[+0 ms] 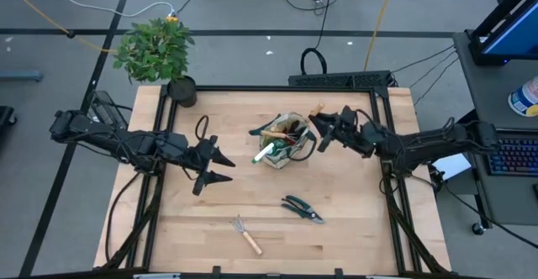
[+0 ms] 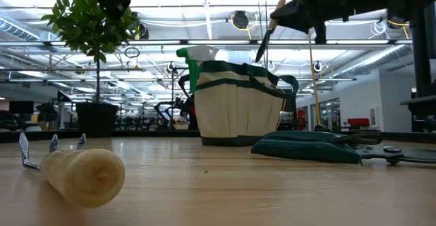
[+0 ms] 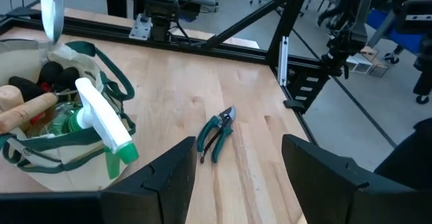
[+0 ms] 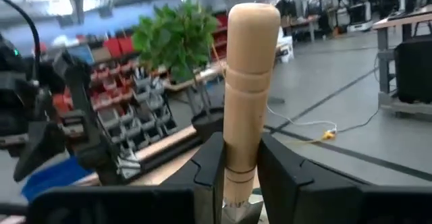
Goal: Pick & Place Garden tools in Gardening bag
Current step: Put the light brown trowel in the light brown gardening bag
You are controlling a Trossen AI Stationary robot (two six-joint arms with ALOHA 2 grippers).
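Right wrist view: my right claw [image 4: 236, 166] pinches a wooden tool handle [image 4: 250, 75].
High view shows it above the gardening bag [image 1: 282, 149], centre frame; left claw [image 1: 220, 166] spread.

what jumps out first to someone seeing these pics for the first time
The beige gardening bag at the table's middle, already stuffed with tools and a green-white sprayer poking out, catches the eye first. Beside it, the right gripper holds a wooden-handled tool over the bag's rim, while the left gripper waits open on the bag's other side. The pruning shears and small rake lie loose near the table's front.
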